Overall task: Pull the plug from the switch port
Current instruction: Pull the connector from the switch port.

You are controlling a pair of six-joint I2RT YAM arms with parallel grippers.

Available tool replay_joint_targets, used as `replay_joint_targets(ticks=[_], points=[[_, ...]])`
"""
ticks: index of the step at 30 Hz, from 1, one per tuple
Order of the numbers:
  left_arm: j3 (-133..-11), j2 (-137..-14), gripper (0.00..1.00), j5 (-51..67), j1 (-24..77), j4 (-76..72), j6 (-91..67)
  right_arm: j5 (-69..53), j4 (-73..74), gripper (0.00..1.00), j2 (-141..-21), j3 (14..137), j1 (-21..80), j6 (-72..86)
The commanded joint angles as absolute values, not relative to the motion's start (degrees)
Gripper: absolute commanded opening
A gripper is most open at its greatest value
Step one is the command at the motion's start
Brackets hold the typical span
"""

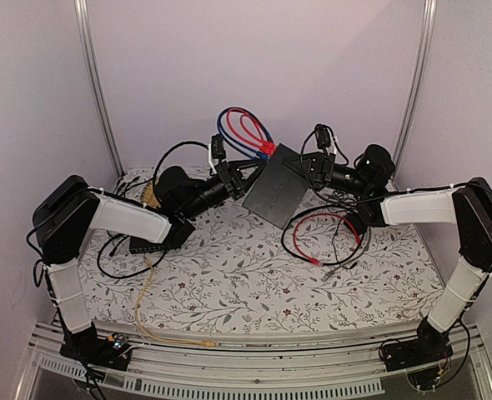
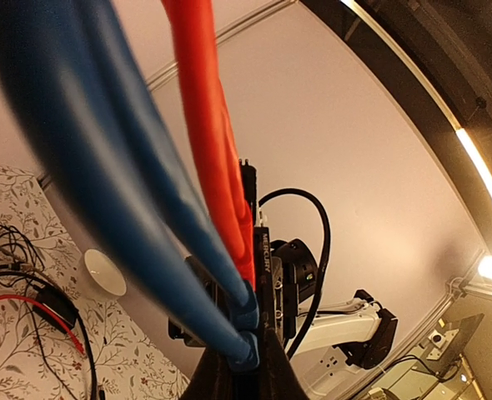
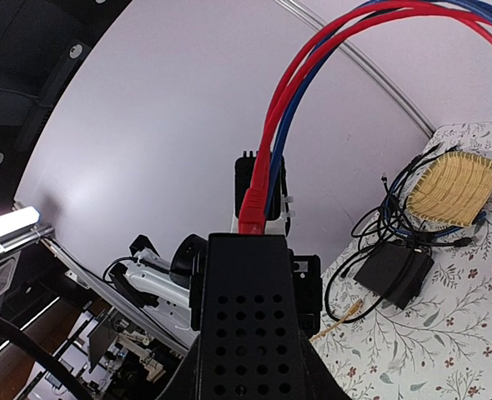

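Smooth blue cables (image 2: 79, 150) and red cable (image 2: 200, 125) arc from flat matte-black box (image 1: 275, 198).

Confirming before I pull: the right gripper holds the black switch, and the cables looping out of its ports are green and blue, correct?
Not quite: the cables are red and blue, not green and blue, as the right wrist view shows. The right gripper does hold the black switch.
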State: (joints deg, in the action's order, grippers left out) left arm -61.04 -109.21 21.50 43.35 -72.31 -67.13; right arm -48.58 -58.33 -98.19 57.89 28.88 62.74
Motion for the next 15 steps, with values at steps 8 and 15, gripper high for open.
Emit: replay_joint_targets(ticks=[8, 15], points=[[-61.1, -109.7, 0.0, 16.2, 44.1, -81.8, -71.8, -46.8, -64.1, 0.01, -97.7, 58.8, 28.8, 61.4], [-60.5, -110.0, 0.0, 14.6, 44.7, -81.9, -71.5, -47.0, -64.4, 0.01, -98.0, 58.4, 28.8, 61.5]])
